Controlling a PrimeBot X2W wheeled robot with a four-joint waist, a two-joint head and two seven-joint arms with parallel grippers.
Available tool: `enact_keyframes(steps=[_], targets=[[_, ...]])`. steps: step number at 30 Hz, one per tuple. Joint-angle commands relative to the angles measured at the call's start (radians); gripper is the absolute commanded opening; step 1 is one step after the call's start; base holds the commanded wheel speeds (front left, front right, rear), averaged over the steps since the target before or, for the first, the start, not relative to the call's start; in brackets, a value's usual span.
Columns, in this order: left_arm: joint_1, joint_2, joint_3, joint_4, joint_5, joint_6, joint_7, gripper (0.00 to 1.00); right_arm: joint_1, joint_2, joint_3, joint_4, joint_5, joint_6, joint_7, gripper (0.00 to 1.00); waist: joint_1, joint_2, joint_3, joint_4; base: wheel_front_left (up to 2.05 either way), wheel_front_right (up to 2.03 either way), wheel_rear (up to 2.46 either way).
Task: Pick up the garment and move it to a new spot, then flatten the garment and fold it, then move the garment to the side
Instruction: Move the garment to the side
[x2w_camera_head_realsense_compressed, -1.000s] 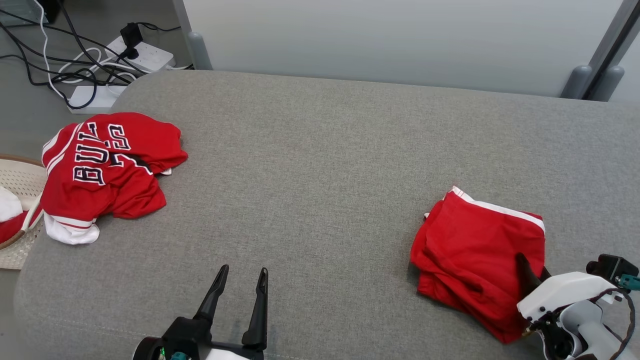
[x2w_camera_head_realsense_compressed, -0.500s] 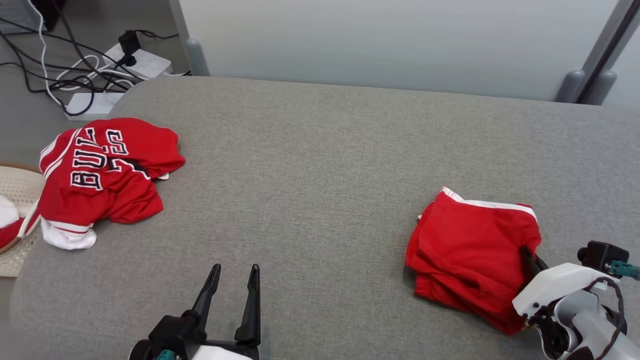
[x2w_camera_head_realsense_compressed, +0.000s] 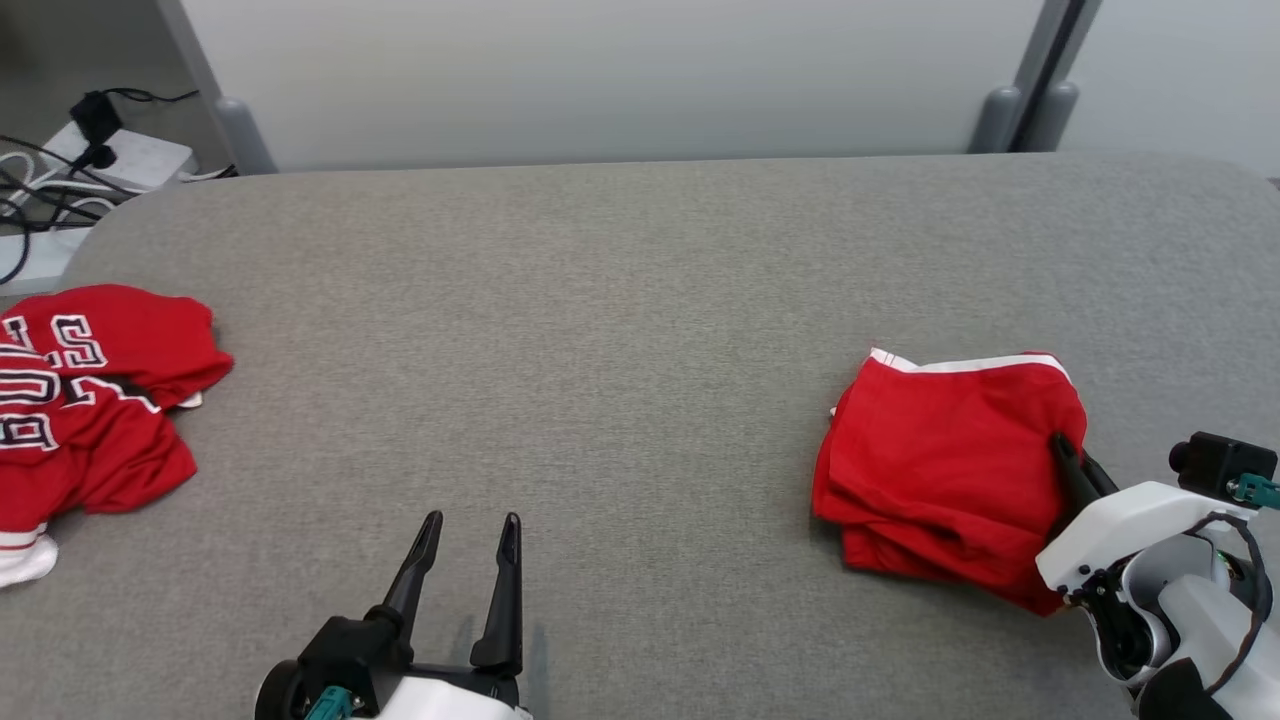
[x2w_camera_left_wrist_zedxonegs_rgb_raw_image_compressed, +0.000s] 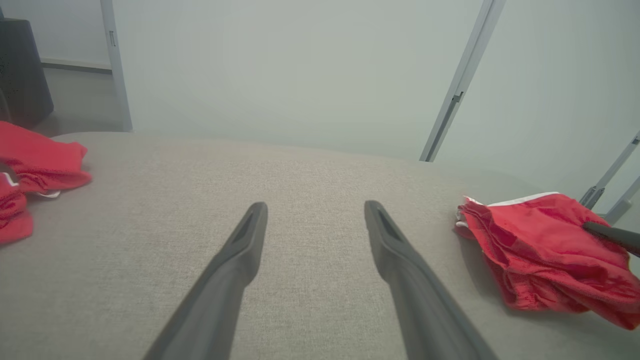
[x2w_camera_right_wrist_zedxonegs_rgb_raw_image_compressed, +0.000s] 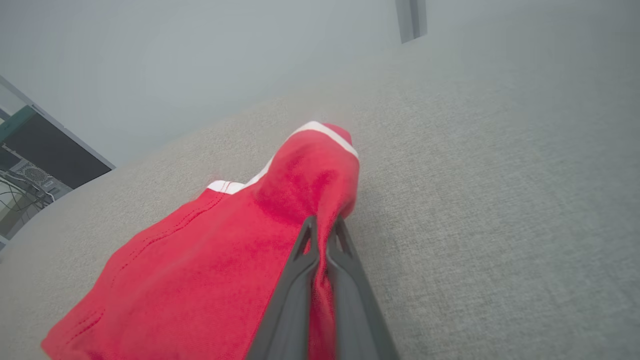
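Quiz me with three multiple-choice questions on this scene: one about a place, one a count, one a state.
1. The lettered jersey lies at the grey cushion's: A left end; B middle; C right end.
2. Red garments on the cushion: A one; B two; C three.
3. The right pincer is: A open; B shut on the folded red garment; C shut on the jersey.
Answers: A, the head view shows it far left; B, jersey plus folded garment; B, it pinches red cloth.
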Motion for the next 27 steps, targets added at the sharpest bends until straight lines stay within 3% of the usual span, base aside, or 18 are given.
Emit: enact_keyframes(steps=[1,10,27], targets=[[-0.064,0.000,0.032,-0.028,0.016,0.000,-0.011,1.00,-0.010,-0.010,-0.006,-0.034,-0.023,0.004,-0.022,0.00,0.0000,0.0000,0.014,-0.055,0.00,0.00,0.00],[-0.090,0.000,0.036,-0.024,0.035,-0.006,-0.011,1.00,0.008,0.007,-0.070,-0.073,-0.081,0.004,-0.022,0.00,0.0000,0.0000,0.036,-0.174,0.00,0.00,0.00],[-0.124,0.000,0.037,-0.012,0.062,-0.021,-0.011,1.00,0.021,0.035,-0.116,-0.104,-0.120,0.004,-0.022,0.00,0.0000,0.0000,0.073,-0.322,0.00,0.00,0.00]])
